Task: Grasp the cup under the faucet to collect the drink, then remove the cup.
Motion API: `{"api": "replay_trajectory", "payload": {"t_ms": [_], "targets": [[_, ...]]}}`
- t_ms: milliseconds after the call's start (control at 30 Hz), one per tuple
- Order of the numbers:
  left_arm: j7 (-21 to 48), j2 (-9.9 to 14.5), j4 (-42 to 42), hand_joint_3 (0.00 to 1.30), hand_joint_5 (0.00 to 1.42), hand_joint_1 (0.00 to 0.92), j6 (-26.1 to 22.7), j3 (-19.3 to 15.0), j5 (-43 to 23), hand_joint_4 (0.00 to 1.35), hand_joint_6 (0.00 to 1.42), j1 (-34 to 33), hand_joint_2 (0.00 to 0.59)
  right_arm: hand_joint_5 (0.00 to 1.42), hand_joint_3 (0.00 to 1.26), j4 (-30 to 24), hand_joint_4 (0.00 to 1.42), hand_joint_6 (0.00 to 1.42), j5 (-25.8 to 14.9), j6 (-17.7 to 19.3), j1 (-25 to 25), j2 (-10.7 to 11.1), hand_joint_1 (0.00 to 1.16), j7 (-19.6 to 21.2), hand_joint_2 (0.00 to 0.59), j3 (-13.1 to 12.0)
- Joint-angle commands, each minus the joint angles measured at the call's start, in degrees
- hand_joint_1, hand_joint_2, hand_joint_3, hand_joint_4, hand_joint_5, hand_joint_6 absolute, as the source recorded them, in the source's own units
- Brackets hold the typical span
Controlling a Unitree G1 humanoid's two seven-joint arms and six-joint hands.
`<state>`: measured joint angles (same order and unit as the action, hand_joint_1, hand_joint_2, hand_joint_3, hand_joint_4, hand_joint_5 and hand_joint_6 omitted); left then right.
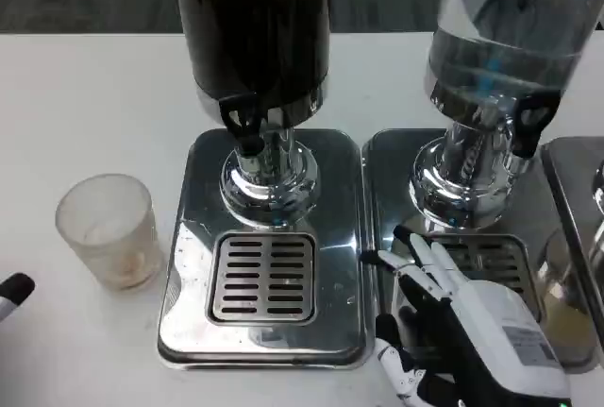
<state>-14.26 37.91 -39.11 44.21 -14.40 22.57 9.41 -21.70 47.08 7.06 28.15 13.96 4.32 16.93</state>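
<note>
At the far left edge, low in the head view, a dark rounded tip of the left hand (13, 292) pokes in over the white surface (75, 95); so little of it shows that I cannot tell how its fingers lie. Just to its right stands the cup (107, 230), a frosted translucent tumbler, upright with its long axis vertical and its open mouth facing up, resting on the surface beside the left edge of the steel drip tray (193, 265) and well apart from the faucet. A faint brownish trace shows near its bottom; whether that is liquid is hard to make out. The tray carries a slotted grate (263, 276), and above it rises the dark drink dispenser (255, 20), its top cut off by the frame, with a black faucet (243, 127) hanging over the chrome pedestal (269, 180). Further right a second tray (387, 180) holds a clear dispenser (505, 29) of transparent liquid, also cropped at the top, with its own black tap (530, 124). Low on the right, the right hand (462, 322) hovers over that second tray, its fingers (429, 261) spread apart and holding nothing, pointing toward the dispensers; its wrist is cut off at the bottom edge. A third tray (566, 190) is cropped by the right edge.
</note>
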Motion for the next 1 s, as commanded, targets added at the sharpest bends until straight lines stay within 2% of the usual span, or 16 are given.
{"api": "replay_trajectory", "payload": {"t_ms": [33, 767, 1000], "targets": [[0.2, 1.9, -3.4, 0.00, 0.00, 0.036, 0.0, 1.7, 0.1, 0.00, 0.03, -2.0, 0.000, 0.00, 0.19, 0.3, 0.00, 0.11, -0.2, -0.3, -0.2, -0.3, 0.55, 1.0, 0.586, 0.1], [0.8, 6.5, -14.1, 0.00, 0.00, 0.043, -0.6, 11.9, 1.8, 0.00, 0.04, -12.7, 0.007, 0.00, 0.19, 0.8, 0.01, 0.13, -0.3, 0.1, -0.9, -0.6, 0.55, 1.7, 0.586, 1.3], [0.8, 7.4, -16.8, 0.00, 0.00, 0.043, 0.6, 15.2, 2.6, 0.00, 0.04, -15.3, 0.007, 0.00, 0.19, 1.3, 0.01, 0.14, -0.5, -0.1, -0.7, -0.9, 0.55, 2.4, 0.586, 1.6]]}}
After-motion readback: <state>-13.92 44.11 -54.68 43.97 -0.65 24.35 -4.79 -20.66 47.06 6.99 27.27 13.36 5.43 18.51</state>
